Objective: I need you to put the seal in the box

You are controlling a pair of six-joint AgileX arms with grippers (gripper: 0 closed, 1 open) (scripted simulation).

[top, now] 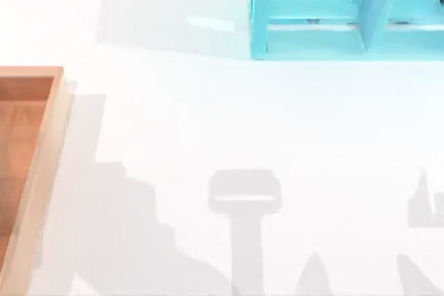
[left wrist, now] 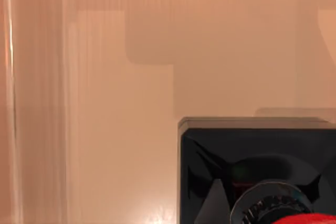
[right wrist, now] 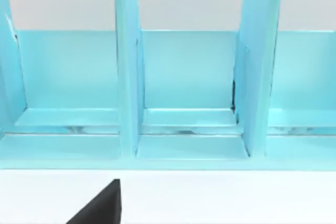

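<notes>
Below the left wrist camera, the seal is seen standing on the box floor; whether the left pincer is spread cannot be told. At the bench's left edge sits the box, the cyan shelf far behind.

A matte black, sharp-angled wedge of the right gripper has a plain surface.

No readable text, label, brand, number or sign on the box, the seal or the cyan shelf
</notes>
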